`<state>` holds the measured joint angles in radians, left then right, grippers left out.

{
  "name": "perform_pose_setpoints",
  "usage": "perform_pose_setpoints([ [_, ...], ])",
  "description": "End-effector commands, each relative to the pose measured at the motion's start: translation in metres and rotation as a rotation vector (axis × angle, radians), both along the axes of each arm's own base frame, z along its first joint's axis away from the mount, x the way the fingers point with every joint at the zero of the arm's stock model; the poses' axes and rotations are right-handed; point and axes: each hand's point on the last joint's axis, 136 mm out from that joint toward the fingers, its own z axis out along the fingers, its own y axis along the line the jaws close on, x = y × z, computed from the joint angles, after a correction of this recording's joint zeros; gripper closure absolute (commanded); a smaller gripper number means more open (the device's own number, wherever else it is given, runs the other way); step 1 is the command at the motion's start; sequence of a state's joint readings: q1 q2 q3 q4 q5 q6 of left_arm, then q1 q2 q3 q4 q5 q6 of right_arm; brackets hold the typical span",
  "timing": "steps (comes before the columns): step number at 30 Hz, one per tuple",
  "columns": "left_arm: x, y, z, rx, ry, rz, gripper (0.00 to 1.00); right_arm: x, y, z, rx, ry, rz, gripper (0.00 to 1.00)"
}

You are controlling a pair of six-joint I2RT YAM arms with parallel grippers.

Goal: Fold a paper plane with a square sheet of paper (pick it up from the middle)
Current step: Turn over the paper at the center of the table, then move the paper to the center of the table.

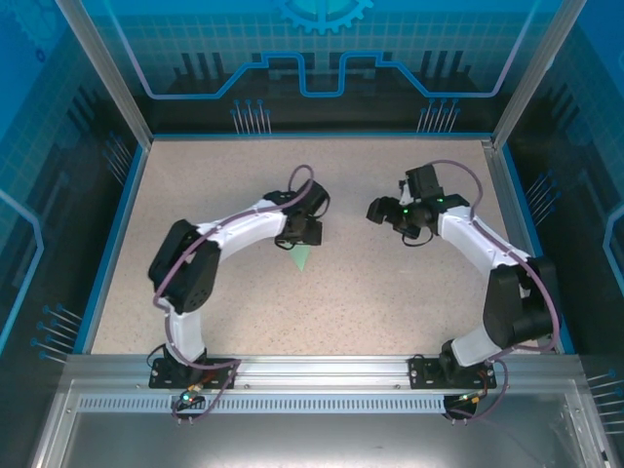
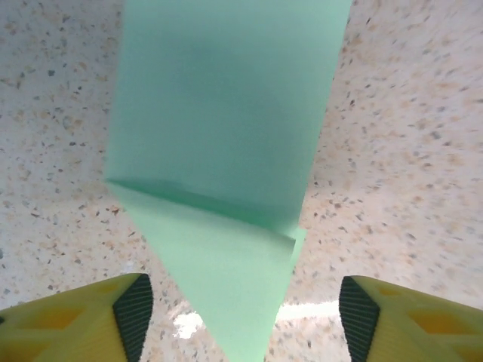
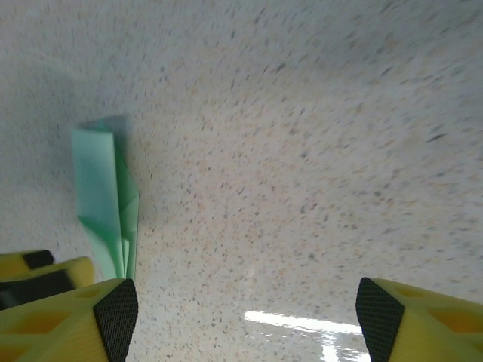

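The paper plane [image 2: 219,173] lies folded on the worktop [image 2: 407,151] between the spread jaws of the left hand [image 2: 245,313], just released, apparently set down finished. The right hand [image 3: 245,317], spread and empty, stands apart.

Top camera looks down; both close wrist cameras share the paper plane [image 2: 219,166].

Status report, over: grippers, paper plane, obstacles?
Left gripper open, paper plane loose between its jaws. Right gripper open, empty. No obstacle near the plane.
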<state>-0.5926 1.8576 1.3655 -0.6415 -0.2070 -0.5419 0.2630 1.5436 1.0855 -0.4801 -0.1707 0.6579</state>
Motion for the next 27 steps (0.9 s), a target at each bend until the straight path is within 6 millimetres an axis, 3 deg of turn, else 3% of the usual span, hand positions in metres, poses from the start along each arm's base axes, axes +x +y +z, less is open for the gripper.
perform_pose_setpoints([
  [1,0.008,0.009,0.025,-0.243,-0.031,0.083,0.26,-0.001,0.044,-0.006,-0.03,-0.002,0.118,0.22],
  [4,0.006,0.044,0.018,-0.284,-0.025,0.194,0.24,-0.008,0.094,-0.01,-0.034,-0.002,0.229,0.25],
  [8,0.001,0.075,0.011,-0.294,-0.027,0.289,0.23,-0.021,0.16,-0.017,-0.015,0.001,0.361,0.33],
  [12,-0.003,0.096,0.004,-0.305,-0.026,0.364,0.21,-0.032,0.207,-0.031,0.013,0.024,0.447,0.39],
  [15,-0.005,0.108,-0.001,-0.312,-0.025,0.409,0.2,-0.037,0.23,-0.048,0.027,0.072,0.477,0.43],
  [20,-0.008,0.122,-0.006,-0.319,-0.019,0.463,0.18,-0.033,0.241,-0.076,0.001,0.126,0.475,0.48],
  [27,-0.008,0.12,-0.009,-0.334,-0.007,0.455,0.17,-0.039,0.216,-0.109,-0.116,0.187,0.537,0.49],
])
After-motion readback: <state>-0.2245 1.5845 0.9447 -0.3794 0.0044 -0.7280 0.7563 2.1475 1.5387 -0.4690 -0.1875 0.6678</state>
